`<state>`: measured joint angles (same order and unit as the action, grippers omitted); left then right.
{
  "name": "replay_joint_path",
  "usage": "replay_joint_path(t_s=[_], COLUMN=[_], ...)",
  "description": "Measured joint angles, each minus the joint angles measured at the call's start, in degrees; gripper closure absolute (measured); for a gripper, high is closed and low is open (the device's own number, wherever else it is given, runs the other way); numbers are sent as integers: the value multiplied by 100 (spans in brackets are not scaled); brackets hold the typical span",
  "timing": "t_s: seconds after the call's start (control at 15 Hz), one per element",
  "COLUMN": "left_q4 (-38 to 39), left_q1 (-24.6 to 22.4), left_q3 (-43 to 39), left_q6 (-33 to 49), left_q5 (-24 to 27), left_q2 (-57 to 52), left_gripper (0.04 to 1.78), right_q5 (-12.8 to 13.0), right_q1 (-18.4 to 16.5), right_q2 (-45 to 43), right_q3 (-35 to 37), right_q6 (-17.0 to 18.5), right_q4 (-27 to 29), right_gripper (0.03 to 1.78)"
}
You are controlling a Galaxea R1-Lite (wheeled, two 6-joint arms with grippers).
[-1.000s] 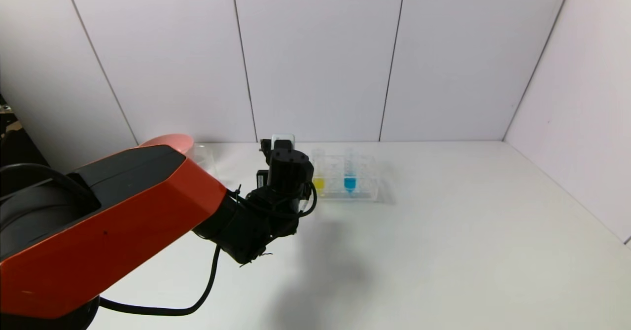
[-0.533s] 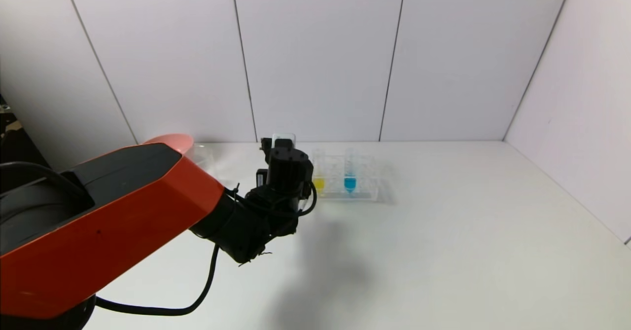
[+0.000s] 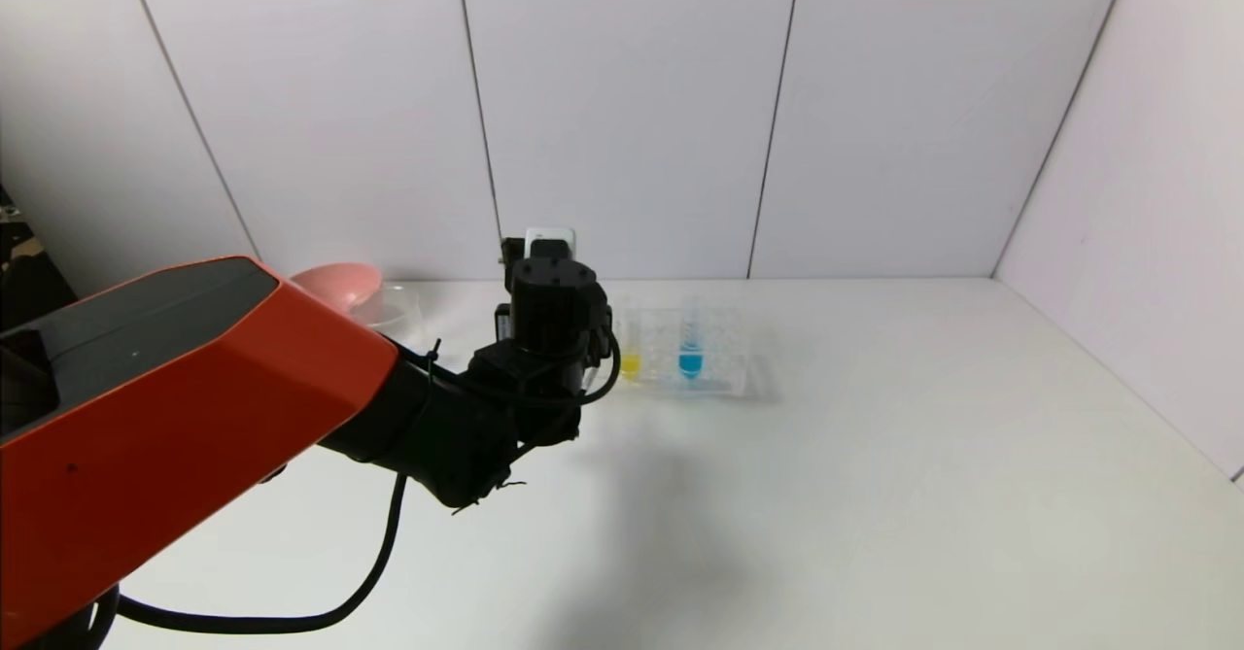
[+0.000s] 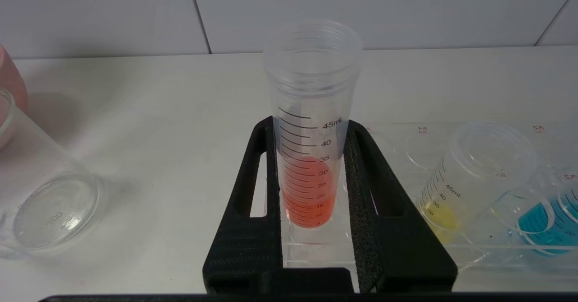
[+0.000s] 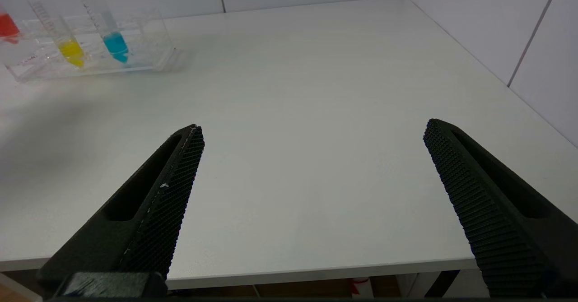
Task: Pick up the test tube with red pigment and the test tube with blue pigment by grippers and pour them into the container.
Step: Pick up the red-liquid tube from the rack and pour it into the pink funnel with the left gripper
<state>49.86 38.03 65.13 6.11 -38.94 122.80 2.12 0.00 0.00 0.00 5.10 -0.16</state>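
My left gripper is shut on the test tube with red pigment, both black fingers pressed against its sides, the tube upright. Its tip hangs just over the left end of the clear rack. In the right wrist view the test tube with red pigment sits higher than its neighbours. The test tube with blue pigment stands in the rack. The container, a clear beaker, stands left of the rack. My right gripper hangs open over the table's near edge, holding nothing.
A yellow-liquid tube stands in the rack between the red tube's slot and the blue tube. A pink bowl sits behind the container by the back wall. White wall panels close the back and right.
My left arm has risen and drawn slightly left, carrying the red tube up out of its rack slot. The rack, the other tubes and the beaker have not moved.
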Motion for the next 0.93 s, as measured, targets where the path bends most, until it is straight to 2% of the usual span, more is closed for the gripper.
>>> replay_joint_path(t_s=[0.53,0.73,0.93], left_q4=[-111,-573,-1250], left_q1=[-2,-72,-336], left_q3=[7,-185,-660], left_q6=[-291,-416,-451], left_q5=[107,669,1727], left_q2=[-527,-1097,-1803], left_gripper=[138,138,138], right_q5=[-1,-1,0], right_q1=[0,0,0], right_q2=[0,0,0], right_q3=[0,0,0], right_q6=[0,0,0], right_q4=[0,0,0], right_gripper=[4,4,4])
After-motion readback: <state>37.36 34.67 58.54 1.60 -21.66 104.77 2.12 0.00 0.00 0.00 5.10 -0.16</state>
